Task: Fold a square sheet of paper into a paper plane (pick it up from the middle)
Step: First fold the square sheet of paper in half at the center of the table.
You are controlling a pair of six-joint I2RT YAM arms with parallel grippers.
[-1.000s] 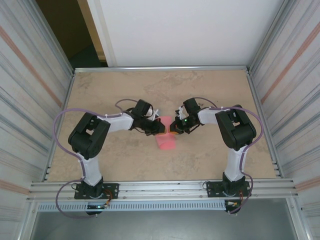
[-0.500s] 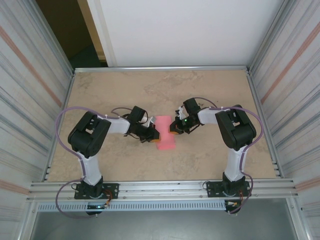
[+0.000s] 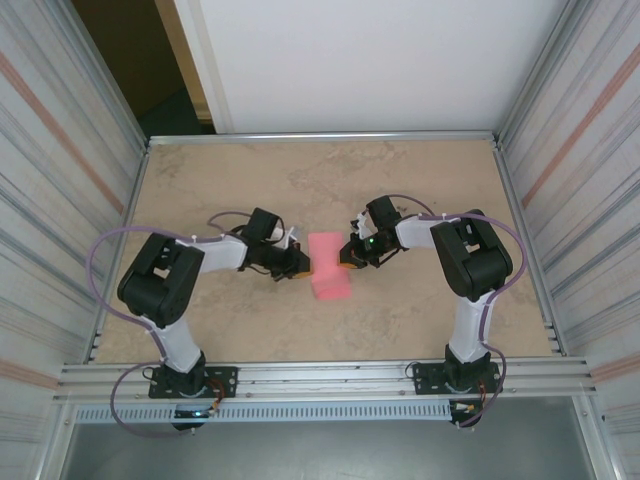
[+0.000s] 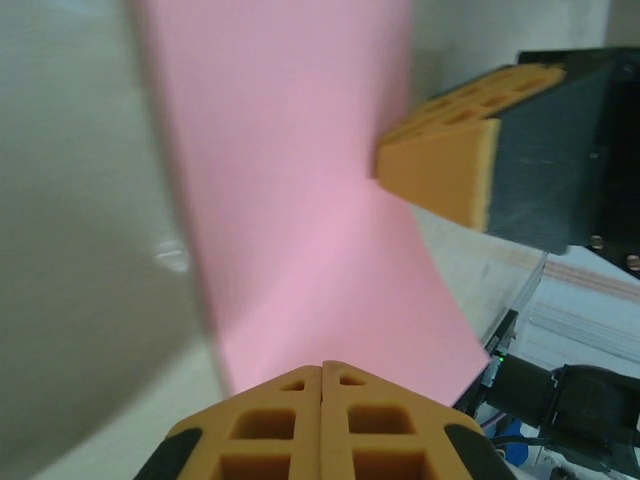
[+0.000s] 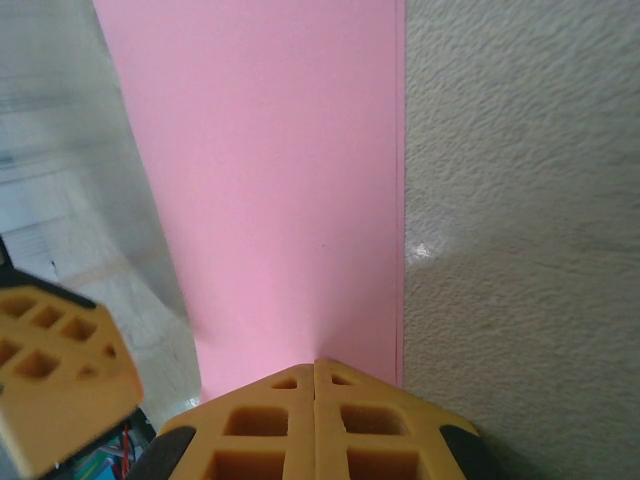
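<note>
Both pairs of orange fingers are pressed flat together, pad against pad, with nothing visible between them. In the left wrist view, the left gripper (image 4: 322,366) shows one straight seam where its fingers meet. Its tip sits at the near edge of the pink paper (image 4: 300,200), which runs away from it as a smooth, slightly blurred band. The right gripper (image 5: 315,362) is closed the same way in its own wrist view, with its tip at the paper's right long edge, about midway along it. There a long side of the paper shows a thin doubled line, like layers lying one on another. From above, the paper lies on the mottled beige table (image 3: 420,180) as a narrow upright oblong, tilted a little. It sits about midway across the table, between the two grippers. The left gripper comes in at the paper's left edge and the right gripper at its right edge, the two roughly facing each other across the paper's width. Whether either tip actually bears down on the paper or hangs just above it is hard to tell, since the tips themselves cover the spot. Each wrist view also catches the opposite gripper's orange finger across the paper, out of focus.
</note>
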